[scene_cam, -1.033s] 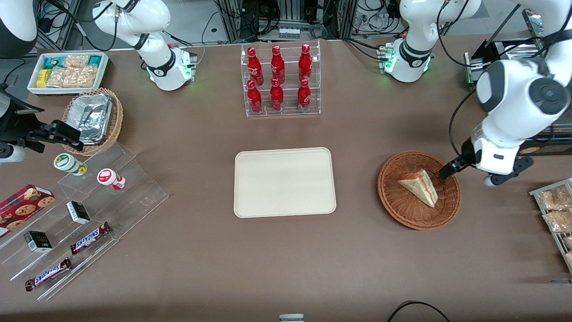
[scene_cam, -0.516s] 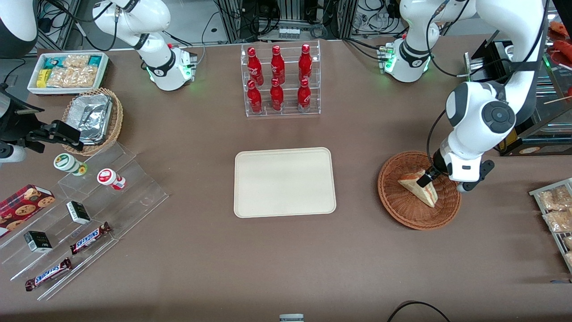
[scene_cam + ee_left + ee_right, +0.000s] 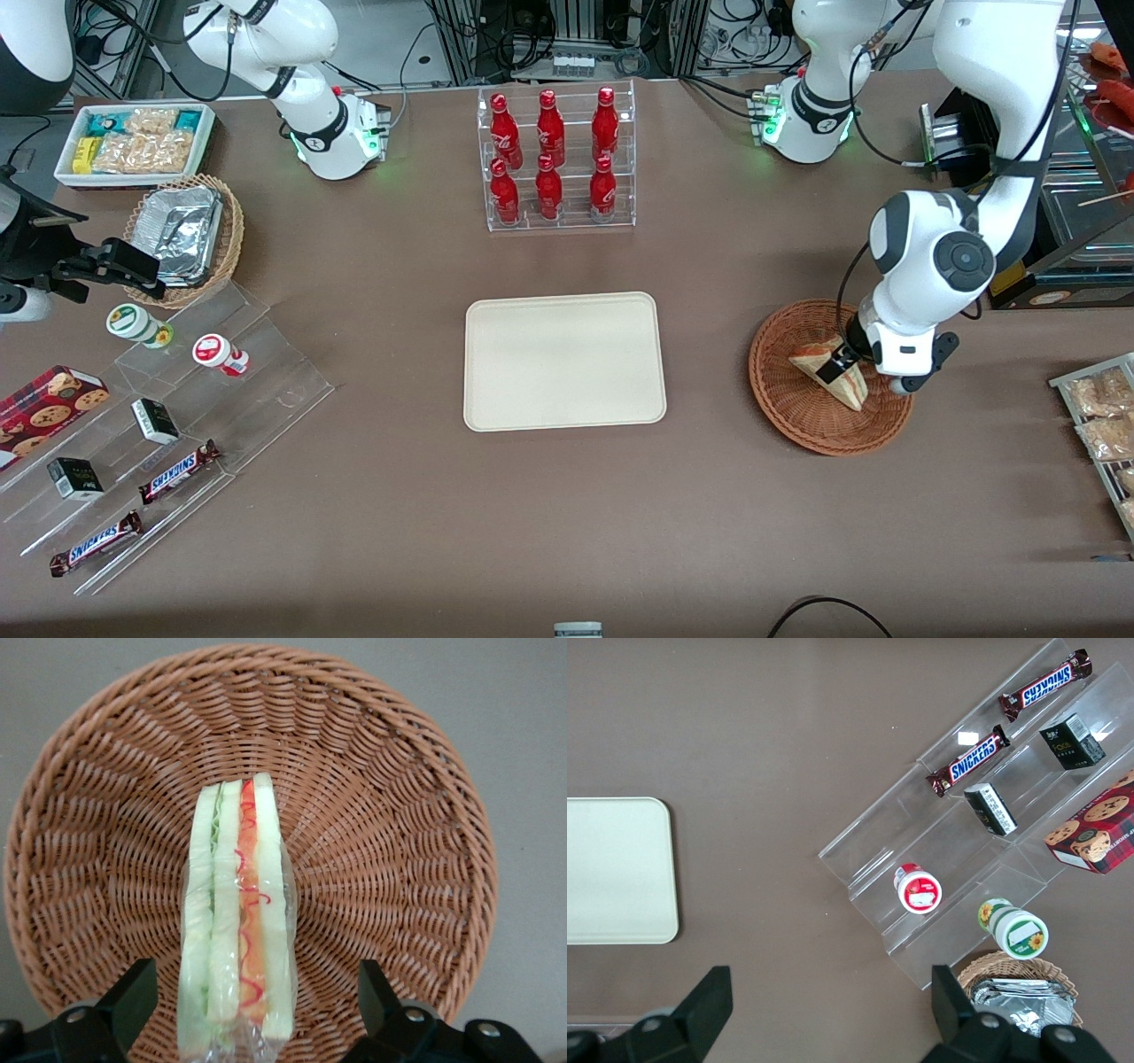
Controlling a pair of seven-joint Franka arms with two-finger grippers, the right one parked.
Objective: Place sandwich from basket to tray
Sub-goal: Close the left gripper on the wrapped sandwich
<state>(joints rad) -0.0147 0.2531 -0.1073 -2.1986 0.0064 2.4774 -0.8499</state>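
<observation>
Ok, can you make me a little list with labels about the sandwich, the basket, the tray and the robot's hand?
sandwich: wrapped wedge, lying in the basket
basket: round brown wicker, toward the working arm's end of the table
tray: cream, flat, nothing on it, beside the basket
hand: open, low over the basket, one finger on each side of the sandwich
grabbed yet: no, fingers not touching the bread

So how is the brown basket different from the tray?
The basket is round, reddish-brown and woven; the tray is rectangular, cream and smooth. The basket holds the sandwich; the tray holds nothing. The open gripper hangs over the basket, its fingers either side of the sandwich; nothing hangs over the tray. Both sit on the table.
</observation>
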